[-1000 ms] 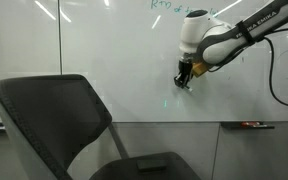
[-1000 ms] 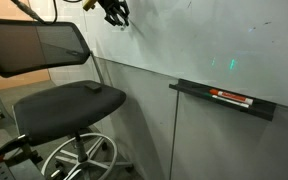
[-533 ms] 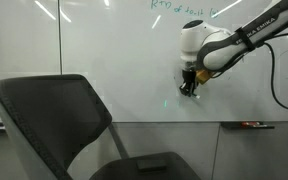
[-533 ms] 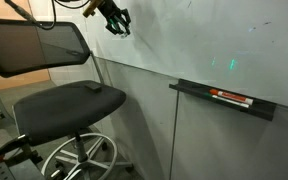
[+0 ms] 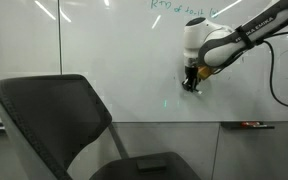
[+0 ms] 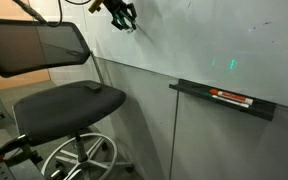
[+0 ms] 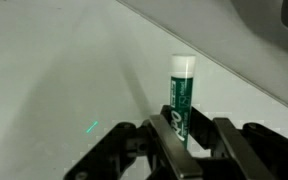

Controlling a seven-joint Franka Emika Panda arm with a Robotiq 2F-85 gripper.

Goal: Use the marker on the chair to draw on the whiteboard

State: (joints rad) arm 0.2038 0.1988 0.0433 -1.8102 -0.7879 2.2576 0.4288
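My gripper (image 7: 180, 132) is shut on the marker (image 7: 182, 95), a green-barrelled pen with a white end that sticks out from between the fingers (image 7: 149, 140) toward the whiteboard (image 7: 54, 70). In both exterior views the gripper (image 5: 191, 84) (image 6: 124, 18) is held close against the whiteboard (image 5: 104, 60) (image 6: 214, 40), high above the seat. I cannot tell whether the marker's end touches the board. The dark office chair (image 5: 54, 110) (image 6: 69, 98) stands below and to one side, a small dark block visible on its seat.
A black ledge (image 6: 259, 110) under the board carries red and white markers (image 6: 229, 96) (image 5: 249, 125). A small green light dot (image 7: 89, 127) (image 5: 166, 101) lies on the board. Green writing (image 5: 179, 8) runs along the top. A black cable (image 5: 276, 75) loops from the arm.
The gripper, still shut on the marker, has shifted a little sideways along the board, dipping slightly. The chair and the ledge markers have not moved.
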